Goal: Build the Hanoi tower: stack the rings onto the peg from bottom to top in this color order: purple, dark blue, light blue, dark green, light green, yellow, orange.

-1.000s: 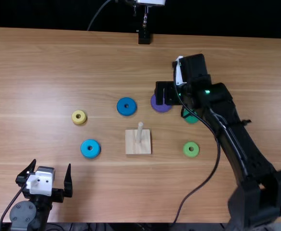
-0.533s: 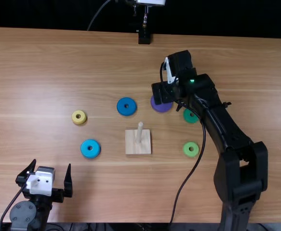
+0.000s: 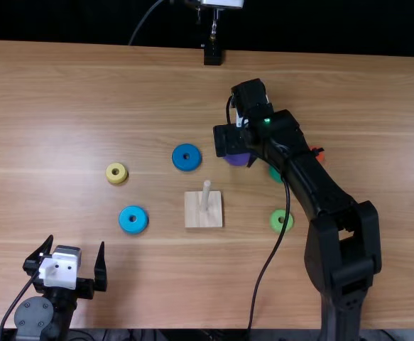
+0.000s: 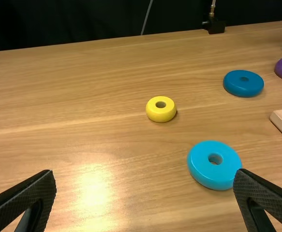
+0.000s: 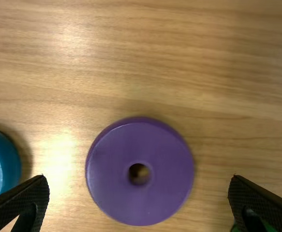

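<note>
Brown wood makes up my table (image 3: 43, 114). My left gripper (image 3: 76, 242) has its fingers spread wide. Next I see the yellow ring (image 3: 110, 176), light blue ring (image 3: 126, 224), dark blue ring (image 3: 180, 163) and peg (image 3: 205, 199). My right gripper (image 3: 230, 142) is spread over the purple ring (image 3: 237, 160), then dark green ring (image 3: 275, 175), light green ring (image 3: 275, 224), orange ring (image 3: 321, 157).

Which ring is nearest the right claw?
The purple ring. It alone sits between the open fingers of the right claw; the dark blue ring lies past one finger, the dark green ring partly behind the other.
</note>
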`<state>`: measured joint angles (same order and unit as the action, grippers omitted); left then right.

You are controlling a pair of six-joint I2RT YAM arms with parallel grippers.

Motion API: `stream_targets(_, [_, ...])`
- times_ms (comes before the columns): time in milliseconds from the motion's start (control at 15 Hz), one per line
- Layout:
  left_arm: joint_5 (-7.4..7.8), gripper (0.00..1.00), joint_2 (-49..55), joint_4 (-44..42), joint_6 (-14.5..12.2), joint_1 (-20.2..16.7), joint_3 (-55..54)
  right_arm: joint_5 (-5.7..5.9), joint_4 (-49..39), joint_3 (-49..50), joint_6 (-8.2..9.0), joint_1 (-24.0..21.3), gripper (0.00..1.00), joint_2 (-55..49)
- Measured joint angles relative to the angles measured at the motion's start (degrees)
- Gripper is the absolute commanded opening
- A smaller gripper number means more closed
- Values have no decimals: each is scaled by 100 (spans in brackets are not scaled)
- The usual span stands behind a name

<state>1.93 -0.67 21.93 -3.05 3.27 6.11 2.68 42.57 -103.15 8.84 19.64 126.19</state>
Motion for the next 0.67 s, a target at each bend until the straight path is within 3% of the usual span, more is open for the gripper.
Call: stream_targets(667, [-2, 100, 0, 0, 0, 0, 0, 35, 92, -87, 157, 13, 100, 431])
